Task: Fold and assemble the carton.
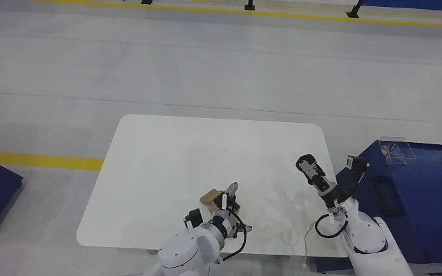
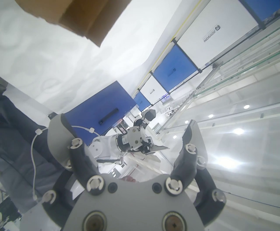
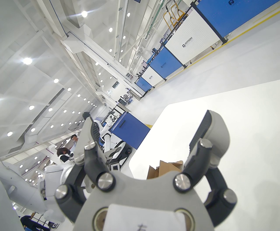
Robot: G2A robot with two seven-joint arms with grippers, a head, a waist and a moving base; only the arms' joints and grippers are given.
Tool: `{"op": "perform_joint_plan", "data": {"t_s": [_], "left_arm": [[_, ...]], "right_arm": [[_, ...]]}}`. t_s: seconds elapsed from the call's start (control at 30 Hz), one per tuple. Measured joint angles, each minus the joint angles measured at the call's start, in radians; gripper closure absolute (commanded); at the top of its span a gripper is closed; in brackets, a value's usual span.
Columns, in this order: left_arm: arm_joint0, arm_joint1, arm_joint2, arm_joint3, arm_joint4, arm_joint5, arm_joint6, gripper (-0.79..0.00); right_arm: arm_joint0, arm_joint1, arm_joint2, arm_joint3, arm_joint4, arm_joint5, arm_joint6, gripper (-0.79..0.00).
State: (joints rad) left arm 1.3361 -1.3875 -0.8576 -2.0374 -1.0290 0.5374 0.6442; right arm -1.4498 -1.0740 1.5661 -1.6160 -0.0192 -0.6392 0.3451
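Close to the bench's [image 1: 207, 145] near edge, about at its middle from left to right, sits one brown cardboard carton [image 1: 213, 199], partly folded. From above its place is plain but little of its form. The right wrist view shows it [image 3: 166, 168] with flaps standing up unevenly, and the left wrist view shows a bare brown wall and an open fold of it [image 2: 83, 17].

The left jaws are just beside the carton, on the side toward the bench's right edge. They are released: both fingers [image 2: 193, 140] are spread wide with nothing between them, and the carton lies past their tips. The right jaws hang over the bench near its right edge, well apart from the carton. They are likewise released, fingers [image 3: 213, 129] wide, and the left wrist view catches them from afar.

Beyond the right edge stands one blue cabinet [image 1: 404, 200] with one clear plastic box [image 1: 396, 150] on top. Both wrist views show blue and white partition panels [image 3: 192, 41], and some white ones carry a dark logo with lettering. Two yellow floor lines [image 1: 48, 161] show from above.
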Motion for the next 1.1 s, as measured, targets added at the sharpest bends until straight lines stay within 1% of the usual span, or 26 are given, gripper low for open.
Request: {"op": "perform_joint_plan", "data": {"t_s": [0.07,0.23,0.33,0.37,0.4,0.43,0.47,0.5,0.53,0.57,0.63,0.67,0.73,0.77,0.83,0.97,1.1], "left_arm": [[0.000,0.000,0.001,0.000,0.000,-0.004,0.027,-0.785],[0.000,0.000,0.001,0.000,0.000,-0.003,0.027,-0.785],[-0.007,0.002,-0.002,0.019,0.010,0.016,0.035,-0.785],[-0.023,0.002,-0.018,0.037,0.024,0.058,0.069,-0.785],[-0.029,0.002,-0.033,0.036,0.034,0.093,0.114,-0.785],[-0.029,0.002,-0.043,0.019,0.048,0.129,0.170,-0.785],[-0.026,0.003,-0.046,-0.018,0.073,0.191,0.250,-0.785],[-0.022,0.004,-0.047,-0.045,0.092,0.243,0.306,-0.785],[-0.015,0.007,-0.047,-0.059,0.118,0.287,0.349,-0.785],[-0.003,0.012,-0.047,-0.050,0.172,0.325,0.381,-0.785],[0.016,0.019,-0.054,-0.021,0.259,0.368,0.373,-0.785],[0.028,0.023,-0.069,-0.002,0.314,0.395,0.348,-0.785],[0.042,0.026,-0.075,0.039,0.400,0.451,0.267,-0.785],[0.044,0.025,-0.062,0.072,0.441,0.473,0.205,-0.785],[0.029,0.019,-0.033,0.126,0.475,0.478,0.162,-0.785],[-0.038,0.004,0.063,0.252,0.500,0.475,0.164,-0.785],[-0.083,-0.010,0.103,0.324,0.483,0.475,0.164,-0.785]], "right_arm": [[0.000,0.000,0.000,0.000,0.000,0.000,0.000,-0.785],[0.000,0.000,0.000,0.000,0.000,0.000,0.000,-0.785],[-0.001,-0.004,-0.016,-0.003,-0.006,0.027,-0.021,-0.785],[0.004,-0.005,-0.036,-0.008,-0.042,0.043,-0.026,-0.785],[0.010,-0.007,-0.051,-0.010,-0.090,0.058,-0.034,-0.785],[0.016,-0.009,-0.068,-0.012,-0.157,0.077,-0.047,-0.785],[0.023,-0.012,-0.094,-0.013,-0.262,0.112,-0.067,-0.785],[0.029,-0.014,-0.116,-0.014,-0.340,0.145,-0.077,-0.785],[0.035,-0.017,-0.140,-0.014,-0.413,0.179,-0.083,-0.785],[0.045,-0.020,-0.171,-0.011,-0.496,0.223,-0.080,-0.785],[0.063,-0.025,-0.215,-0.001,-0.589,0.278,-0.062,-0.785],[0.074,-0.027,-0.240,0.004,-0.637,0.302,-0.050,-0.785],[0.088,-0.031,-0.273,0.015,-0.698,0.329,-0.027,-0.785],[0.097,-0.033,-0.293,0.022,-0.731,0.345,-0.013,-0.785],[0.108,-0.037,-0.320,0.034,-0.767,0.366,-0.002,-0.785],[0.126,-0.046,-0.369,0.053,-0.802,0.388,0.004,-0.785],[0.136,-0.051,-0.401,0.063,-0.835,0.394,0.021,-0.785]]}}
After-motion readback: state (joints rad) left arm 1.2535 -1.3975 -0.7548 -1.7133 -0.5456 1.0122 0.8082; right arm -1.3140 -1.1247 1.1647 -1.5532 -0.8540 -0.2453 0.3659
